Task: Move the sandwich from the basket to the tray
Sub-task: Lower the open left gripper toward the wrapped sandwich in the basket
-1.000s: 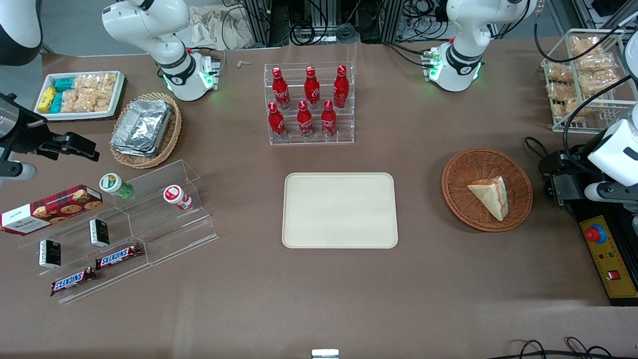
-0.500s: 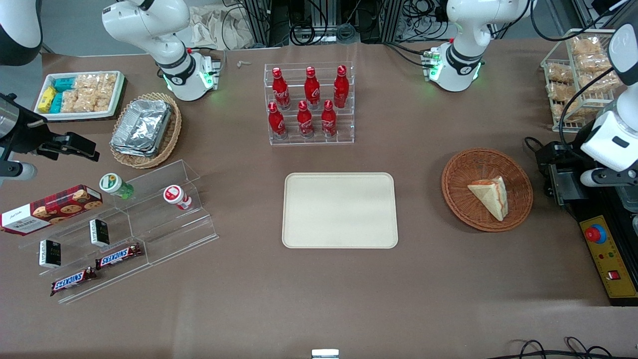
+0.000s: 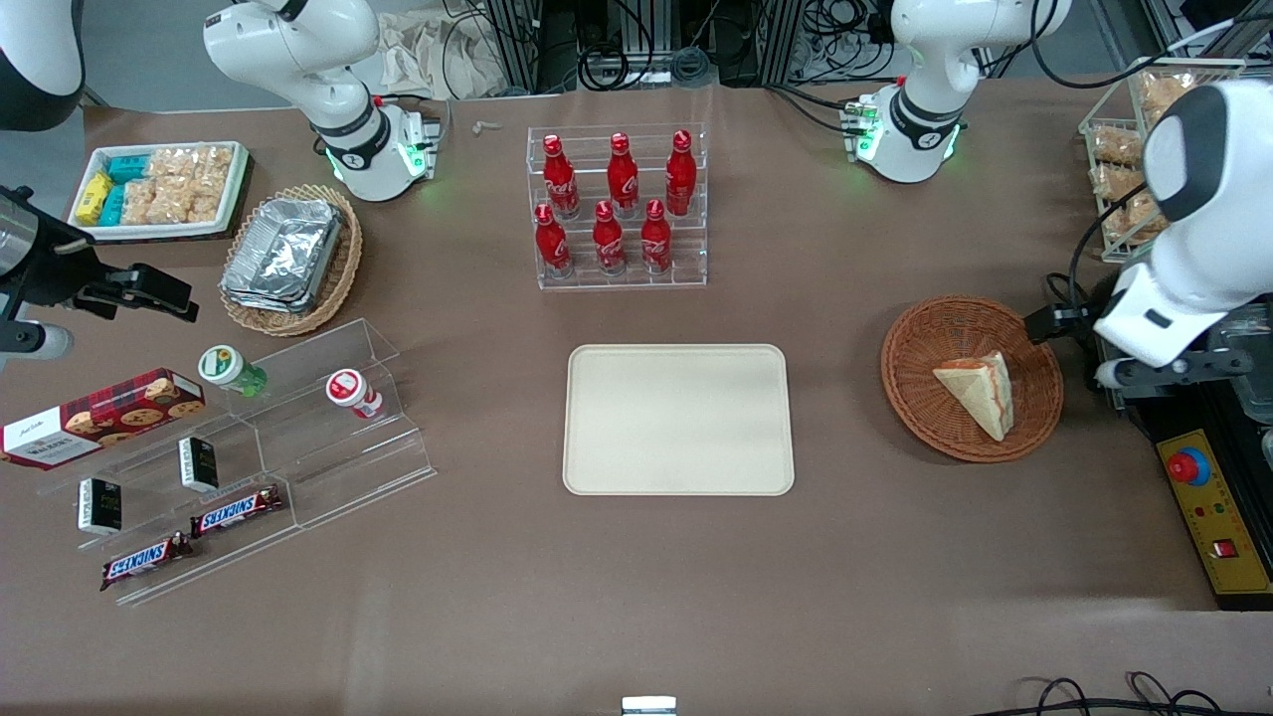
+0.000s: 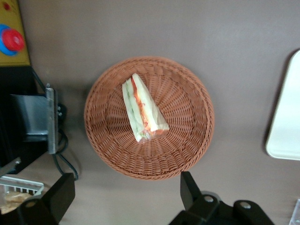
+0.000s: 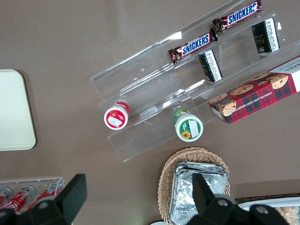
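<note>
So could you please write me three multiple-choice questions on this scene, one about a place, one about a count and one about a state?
1. Where is the sandwich?
A. in the reddish-brown wicker basket
B. on the cream tray
C. in the gripper

2. How many red bottles stand in the clear rack?
A. four
B. six
C. eight

3. How is the gripper?
A. shut on the sandwich
B. open above the basket
C. open above the tray

Answers:
1 A, the wedge lies on the weave.
2 B, three stand on each of two tiers.
3 B, the left wrist view shows its fingers spread with the basket beneath.
</note>
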### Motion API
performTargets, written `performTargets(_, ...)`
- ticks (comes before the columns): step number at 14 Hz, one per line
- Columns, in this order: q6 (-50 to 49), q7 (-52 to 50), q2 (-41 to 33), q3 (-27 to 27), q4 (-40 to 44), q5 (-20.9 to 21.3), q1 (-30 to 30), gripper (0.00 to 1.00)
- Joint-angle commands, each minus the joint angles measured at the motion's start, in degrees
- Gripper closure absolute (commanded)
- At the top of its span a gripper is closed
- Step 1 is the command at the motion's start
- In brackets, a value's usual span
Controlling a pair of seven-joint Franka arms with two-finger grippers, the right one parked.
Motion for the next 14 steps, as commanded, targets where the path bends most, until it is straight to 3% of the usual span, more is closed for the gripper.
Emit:
performTargets(1, 4.3, -2.4, -1.3, -0.2, -5.9, -0.9, 0.4, 0.00)
performTargets(7, 11.3, -6.8, 7.4, -0.2, -6.6, -1.1, 1.0, 0.00)
performTargets(14, 18.9, -8.0, 11.2, -0.2, -11.4, -2.4, 2.2, 0.00)
